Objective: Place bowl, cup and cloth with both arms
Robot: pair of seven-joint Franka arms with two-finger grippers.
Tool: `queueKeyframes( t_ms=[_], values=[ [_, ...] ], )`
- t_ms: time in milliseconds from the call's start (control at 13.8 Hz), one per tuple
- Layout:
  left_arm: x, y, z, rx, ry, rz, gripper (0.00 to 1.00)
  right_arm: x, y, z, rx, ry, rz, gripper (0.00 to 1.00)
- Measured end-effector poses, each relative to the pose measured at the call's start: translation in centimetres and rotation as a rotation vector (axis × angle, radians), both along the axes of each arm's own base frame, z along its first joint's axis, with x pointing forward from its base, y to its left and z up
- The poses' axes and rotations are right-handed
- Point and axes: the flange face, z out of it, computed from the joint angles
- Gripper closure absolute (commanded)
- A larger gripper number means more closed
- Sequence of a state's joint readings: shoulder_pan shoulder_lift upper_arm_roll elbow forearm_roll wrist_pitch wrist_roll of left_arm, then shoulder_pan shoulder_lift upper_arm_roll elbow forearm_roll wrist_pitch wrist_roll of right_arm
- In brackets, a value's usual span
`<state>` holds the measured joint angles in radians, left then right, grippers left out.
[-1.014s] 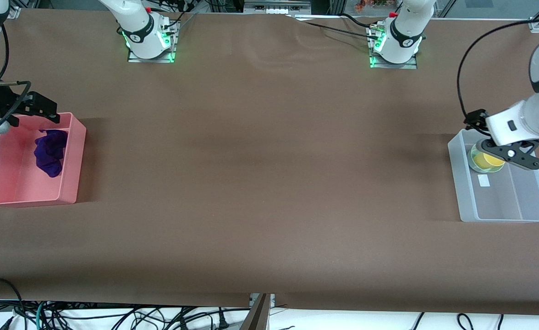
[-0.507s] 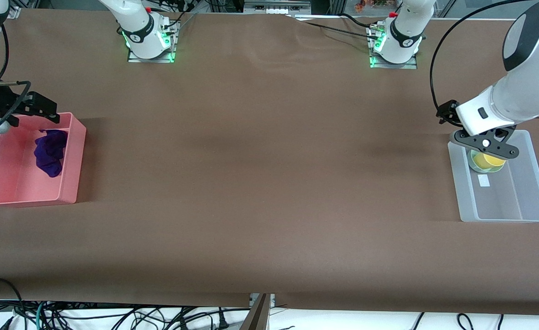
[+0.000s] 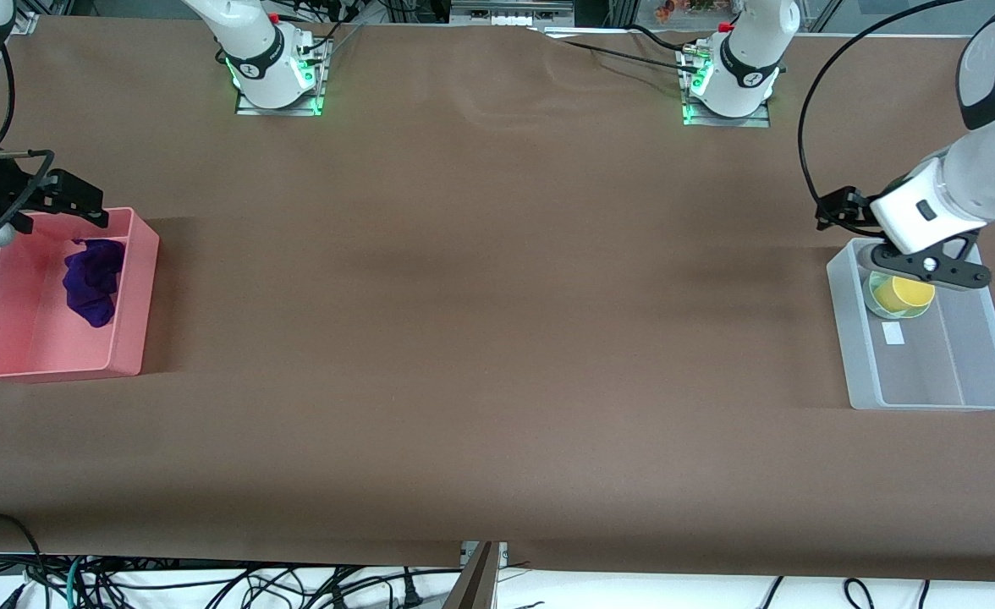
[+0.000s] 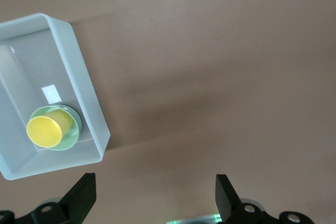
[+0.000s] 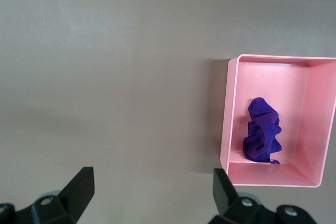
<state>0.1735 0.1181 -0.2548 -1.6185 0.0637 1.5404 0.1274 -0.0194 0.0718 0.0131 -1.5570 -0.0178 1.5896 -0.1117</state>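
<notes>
Cup sits in bowl, right of frame; cloth left. My left gripper and right gripper hang released.

The left gripper hangs in the air at the left arm's end of the bench, jaws spread wide. The right gripper hangs at the right arm's end, jaws likewise wide apart.

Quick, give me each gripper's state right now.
Left gripper: open, empty, over the clear bin where the cup sits in the bowl.
Right gripper: open, empty, over the pink bin holding the cloth.
</notes>
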Motion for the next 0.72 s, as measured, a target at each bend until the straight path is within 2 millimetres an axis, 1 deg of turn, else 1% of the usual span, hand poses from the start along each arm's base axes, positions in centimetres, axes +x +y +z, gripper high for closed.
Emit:
queueKeyframes(
  t_ms=[217,362,507,724],
  values=[
    [-0.6,0.5,0.2,-0.037,-0.047,0.036,0.0,0.0,0.0,0.0,0.0,0.0,-0.001,0.0],
    [-1.9,0.4,-0.2,-0.041,-0.088,0.038,0.0,0.0,-0.1,0.0,0.0,0.0,-0.001,0.0],
    [-3.2,0.0,-0.1,-0.039,-0.104,0.034,0.0,0.0,-0.1,0.0,0.0,0.0,-0.002,0.0],
    [-3.9,-1.1,0.2,-0.035,-0.116,0.052,0.0,0.0,-0.1,0.0,0.0,0.0,-0.002,0.0]
  ],
)
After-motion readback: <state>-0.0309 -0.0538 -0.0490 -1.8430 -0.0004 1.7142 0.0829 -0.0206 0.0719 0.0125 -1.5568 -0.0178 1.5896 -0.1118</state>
